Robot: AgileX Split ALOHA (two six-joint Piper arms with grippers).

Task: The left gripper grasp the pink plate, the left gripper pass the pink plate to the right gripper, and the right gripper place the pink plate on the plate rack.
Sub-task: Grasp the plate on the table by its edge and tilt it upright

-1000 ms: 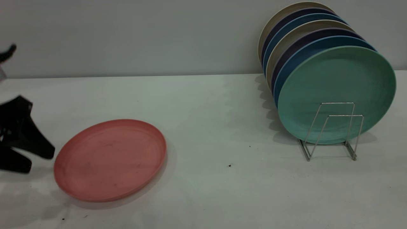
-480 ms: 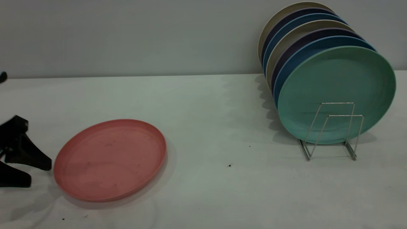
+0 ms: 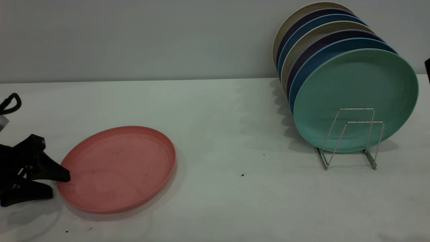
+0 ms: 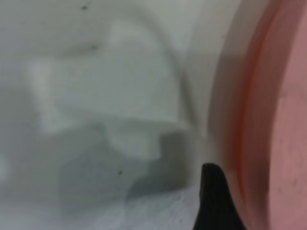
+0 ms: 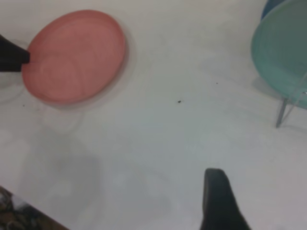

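Note:
The pink plate [image 3: 117, 168] lies flat on the white table at the front left; it also shows in the right wrist view [image 5: 74, 55]. My left gripper [image 3: 59, 185] is open at the plate's left edge. Its upper finger [image 3: 57, 174] reaches over the rim and its lower finger [image 3: 37, 195] rests on the table beside the plate. The left wrist view shows one finger [image 4: 216, 201] next to the plate's rim [image 4: 259, 120]. Of my right gripper only one finger [image 5: 217, 196] shows, alone and high above the bare table. The plate rack [image 3: 349, 137] stands at the right.
Several plates stand upright in the rack, the mint-green plate [image 3: 356, 97] in front, then blue, purple and beige ones. The rack's two front wire loops hold nothing. A dark sliver [image 3: 428, 70] shows at the right edge.
My left gripper has dropped lower and moved right, up to the pink plate's left rim. The dark sliver has appeared at the right edge. The plate has not moved.

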